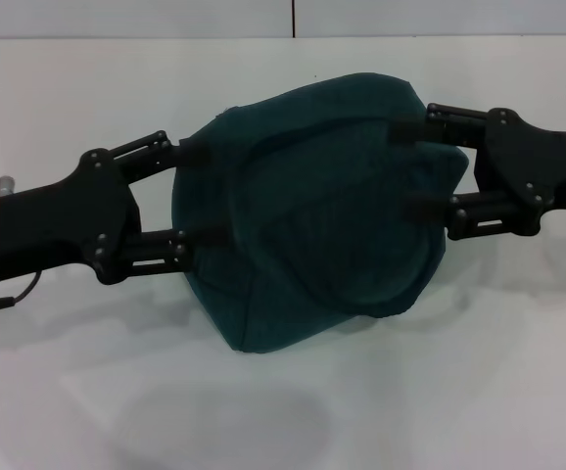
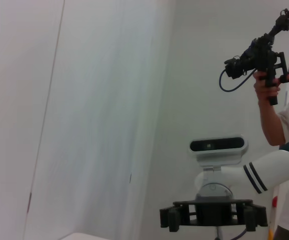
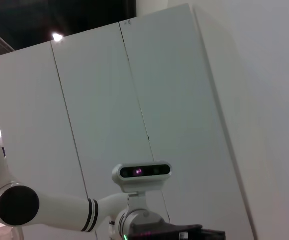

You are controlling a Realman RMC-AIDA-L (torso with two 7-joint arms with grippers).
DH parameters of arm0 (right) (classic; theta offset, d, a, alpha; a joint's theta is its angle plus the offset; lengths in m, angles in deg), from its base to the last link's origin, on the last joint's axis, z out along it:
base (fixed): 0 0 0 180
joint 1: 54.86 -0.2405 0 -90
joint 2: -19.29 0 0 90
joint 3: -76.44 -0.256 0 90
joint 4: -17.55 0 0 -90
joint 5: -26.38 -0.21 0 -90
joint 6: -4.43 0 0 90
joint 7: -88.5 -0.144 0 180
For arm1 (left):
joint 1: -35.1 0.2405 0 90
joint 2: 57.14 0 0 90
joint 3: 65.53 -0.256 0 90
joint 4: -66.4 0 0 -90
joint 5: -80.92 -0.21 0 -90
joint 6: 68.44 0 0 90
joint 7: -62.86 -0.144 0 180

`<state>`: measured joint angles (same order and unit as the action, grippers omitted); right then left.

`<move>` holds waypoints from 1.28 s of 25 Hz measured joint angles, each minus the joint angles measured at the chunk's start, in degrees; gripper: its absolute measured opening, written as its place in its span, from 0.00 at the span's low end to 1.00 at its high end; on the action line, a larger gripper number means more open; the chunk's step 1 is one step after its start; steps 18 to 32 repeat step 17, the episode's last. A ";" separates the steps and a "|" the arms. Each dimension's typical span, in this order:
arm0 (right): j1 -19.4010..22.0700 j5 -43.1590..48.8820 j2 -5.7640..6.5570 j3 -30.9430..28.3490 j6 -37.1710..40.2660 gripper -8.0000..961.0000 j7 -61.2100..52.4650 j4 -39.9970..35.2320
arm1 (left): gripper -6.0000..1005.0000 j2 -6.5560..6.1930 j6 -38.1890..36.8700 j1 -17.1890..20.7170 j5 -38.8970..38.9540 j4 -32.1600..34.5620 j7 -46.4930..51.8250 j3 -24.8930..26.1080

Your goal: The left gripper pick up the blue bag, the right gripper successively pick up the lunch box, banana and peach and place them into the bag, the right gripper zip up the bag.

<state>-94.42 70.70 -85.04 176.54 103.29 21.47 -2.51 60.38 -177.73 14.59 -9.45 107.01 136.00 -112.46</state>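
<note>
Head view: the blue bag (image 1: 312,211), a dark teal fabric pouch, occupies the centre of the frame, lying on the white table (image 1: 68,392), on which a soft shadow falls at lower centre. The left gripper (image 1: 193,194) enters from the left edge; its two black fingers (image 1: 197,235) are spread wide, one at the bag's upper left edge and one at its middle left side, both hovering above the fabric. The right gripper (image 1: 412,164) enters from the right edge; its fingers are likewise spread apart, one hovering above the bag's upper right corner, the other above its right side, where the fabric creases. The bag bulges, and its opening cannot be made out, so its contents are hidden. The lunch box, banana and peach appear in no view.

Left wrist view: a white wall fills the left and centre; at lower right stands the robot's head camera (image 2: 218,145), and at upper right a person (image 2: 277,117) holds a camera rig (image 2: 257,57).

Right wrist view: white cabinet panels (image 3: 134,100) fill the frame, with the head camera at lower centre.
</note>
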 joint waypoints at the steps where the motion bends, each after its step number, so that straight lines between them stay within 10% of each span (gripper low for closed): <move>1: 0.00 0.07 0.00 0.00 -0.01 0.92 0.00 0.00 | 0.88 0.00 0.02 0.03 0.08 0.00 -0.03 0.02; 32: 1.00 0.57 -0.12 -1.47 0.10 0.92 0.34 -0.48 | 0.88 0.10 0.14 0.11 0.37 0.00 -0.10 0.09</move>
